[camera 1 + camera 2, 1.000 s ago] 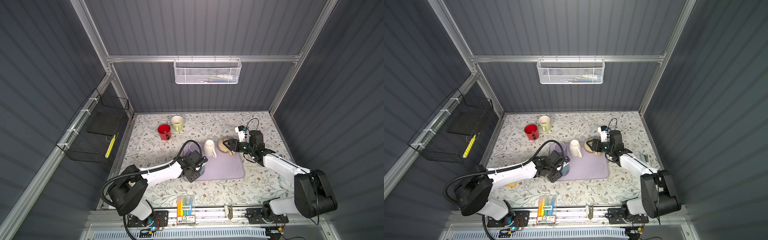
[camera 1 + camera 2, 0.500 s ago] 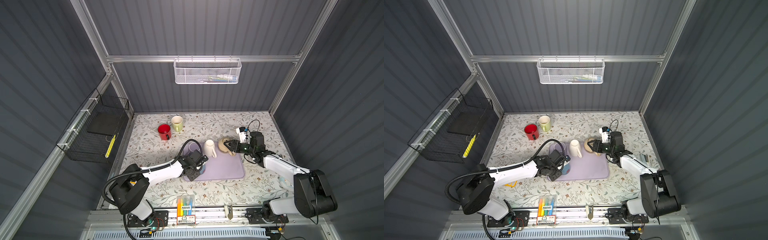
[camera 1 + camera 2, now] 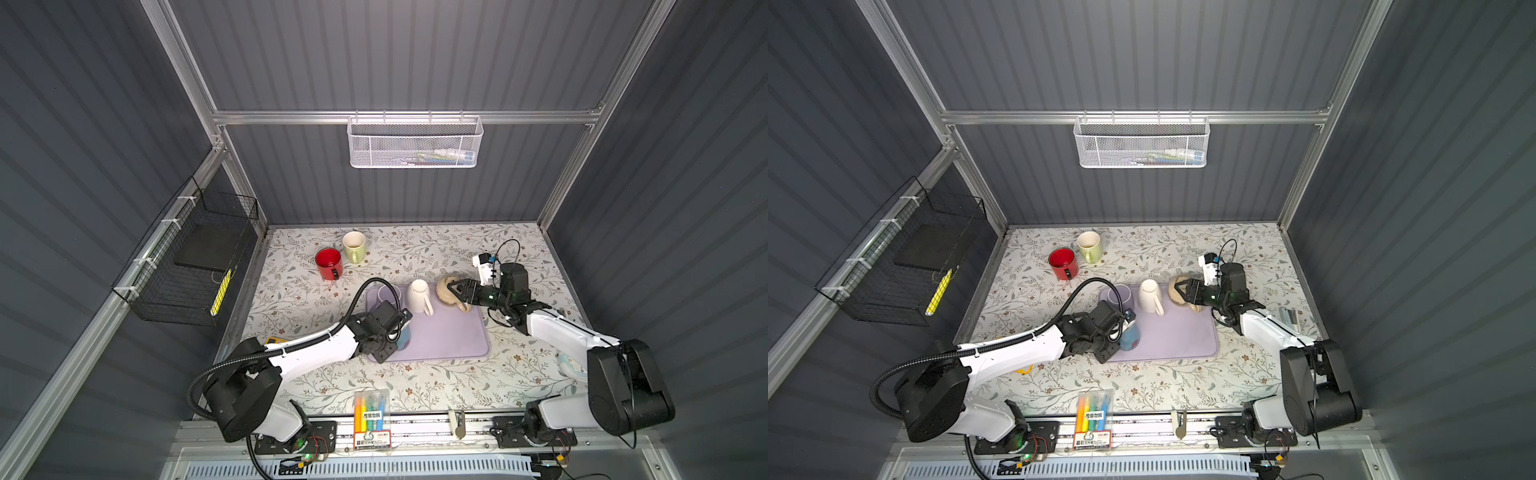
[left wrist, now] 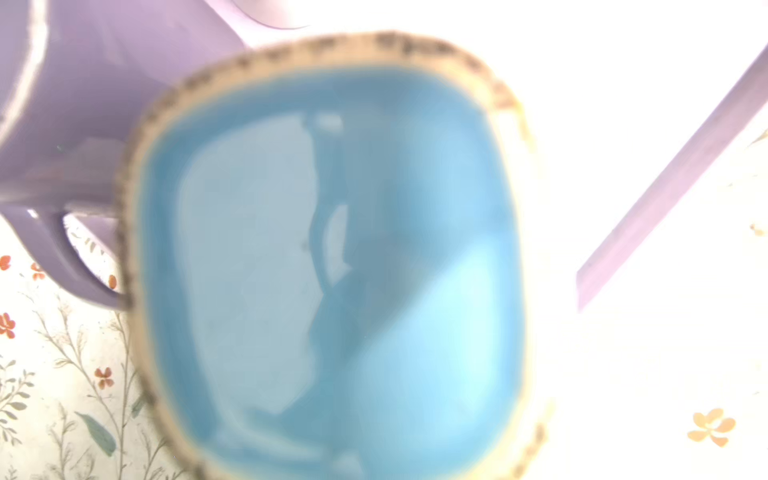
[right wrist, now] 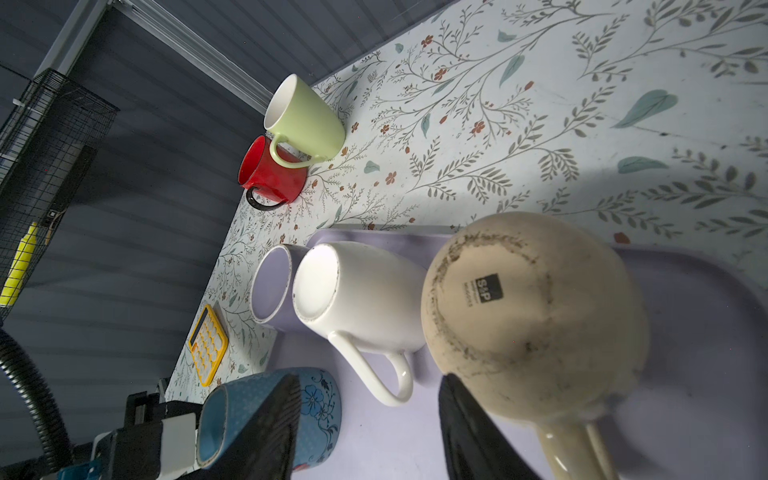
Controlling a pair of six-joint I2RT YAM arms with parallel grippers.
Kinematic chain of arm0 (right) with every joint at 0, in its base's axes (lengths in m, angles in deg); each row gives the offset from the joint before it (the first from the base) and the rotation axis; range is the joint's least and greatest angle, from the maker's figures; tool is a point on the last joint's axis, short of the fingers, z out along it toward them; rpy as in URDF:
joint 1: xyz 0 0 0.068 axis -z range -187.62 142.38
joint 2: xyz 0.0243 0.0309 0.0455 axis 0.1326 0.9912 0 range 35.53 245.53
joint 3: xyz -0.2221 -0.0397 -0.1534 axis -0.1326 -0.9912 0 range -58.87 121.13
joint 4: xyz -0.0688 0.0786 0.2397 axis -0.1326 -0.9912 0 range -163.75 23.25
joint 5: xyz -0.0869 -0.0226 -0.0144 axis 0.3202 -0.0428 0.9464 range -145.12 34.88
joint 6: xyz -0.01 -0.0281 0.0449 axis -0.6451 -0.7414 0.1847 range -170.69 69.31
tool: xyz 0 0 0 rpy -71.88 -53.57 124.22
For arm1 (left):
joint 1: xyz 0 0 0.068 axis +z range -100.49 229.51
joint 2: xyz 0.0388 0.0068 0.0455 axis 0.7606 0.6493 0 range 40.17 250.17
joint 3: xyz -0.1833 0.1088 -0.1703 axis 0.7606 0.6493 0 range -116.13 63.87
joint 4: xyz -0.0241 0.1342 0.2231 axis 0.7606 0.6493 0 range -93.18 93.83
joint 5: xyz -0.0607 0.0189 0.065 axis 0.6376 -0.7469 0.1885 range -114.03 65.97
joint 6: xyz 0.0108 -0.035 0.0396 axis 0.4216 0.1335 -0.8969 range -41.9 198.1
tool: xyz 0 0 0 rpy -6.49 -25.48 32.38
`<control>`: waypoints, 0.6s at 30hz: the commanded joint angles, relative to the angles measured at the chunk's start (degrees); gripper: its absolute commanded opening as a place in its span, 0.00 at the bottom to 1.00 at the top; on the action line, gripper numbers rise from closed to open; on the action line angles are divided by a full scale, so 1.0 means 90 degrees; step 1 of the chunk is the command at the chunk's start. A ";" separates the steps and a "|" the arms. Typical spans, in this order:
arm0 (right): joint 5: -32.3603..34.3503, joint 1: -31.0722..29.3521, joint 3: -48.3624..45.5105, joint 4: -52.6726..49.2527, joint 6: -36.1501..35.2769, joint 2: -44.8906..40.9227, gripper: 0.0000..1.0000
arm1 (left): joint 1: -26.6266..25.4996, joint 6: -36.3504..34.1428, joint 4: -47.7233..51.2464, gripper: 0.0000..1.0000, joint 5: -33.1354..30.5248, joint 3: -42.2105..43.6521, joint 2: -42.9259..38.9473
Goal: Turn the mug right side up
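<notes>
Squareness counts: left claw (image 3: 1123, 323), jaw spread untellable, should clamp the inverted blue floral ceramic mug (image 3: 1131, 338) at 8 o'clock on the lilac mat (image 3: 1179, 336) firmly before rolling; right claw (image 5: 370, 386) gapes empty.

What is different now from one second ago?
Very little. The left hand shifted only slightly at the blue mug; whether it grips it, I cannot tell. The right hand stays open at the beige mug. Both mugs and the mat kept their places.
</notes>
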 commanded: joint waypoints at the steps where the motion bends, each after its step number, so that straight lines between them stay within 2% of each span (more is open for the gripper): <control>1: -0.0117 0.0042 -0.0077 0.0137 0.0057 -0.0098 0.56 | -0.0013 0.0277 0.0053 0.35 -0.0088 0.0023 0.0117; 10: -0.0130 0.0085 -0.0059 0.0069 -0.0019 -0.0129 0.56 | -0.0012 0.0615 0.0234 0.33 -0.0127 -0.0070 0.0102; 18: -0.0153 0.0103 -0.0074 0.0081 -0.0010 -0.0146 0.56 | -0.0014 0.0480 0.0256 0.25 -0.0128 -0.0048 0.0222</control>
